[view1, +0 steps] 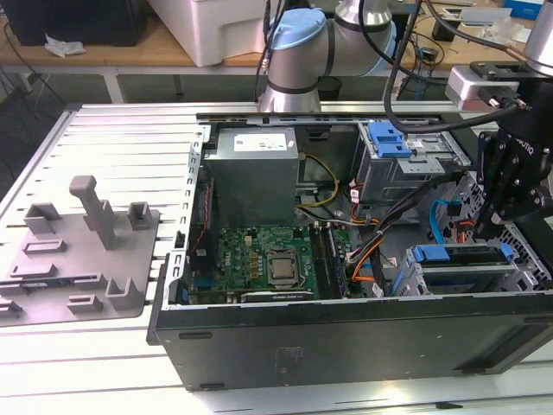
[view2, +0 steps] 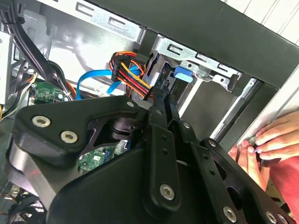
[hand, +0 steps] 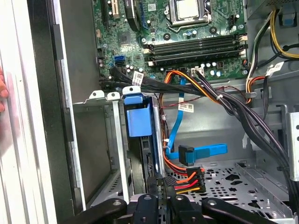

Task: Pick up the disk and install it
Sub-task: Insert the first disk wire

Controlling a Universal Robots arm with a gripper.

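The robot arm stands at the back. It is grey, with light-blue caps on its joints. It bends over toward the exterior view's right. Its wrist is a silver block, high up on that side. The black gripper hangs under the wrist, points down and tilts a little. In both wrist views the gripper shows black bars joined with shiny screws.

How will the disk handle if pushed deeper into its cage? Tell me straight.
Probably stiff: the disk looks like a flat metal slab in a blue carrier. Likely heavy for its size. It should slide rather than roll or tip, since the drive cage walls flank it, though the power cables beside it might snag.
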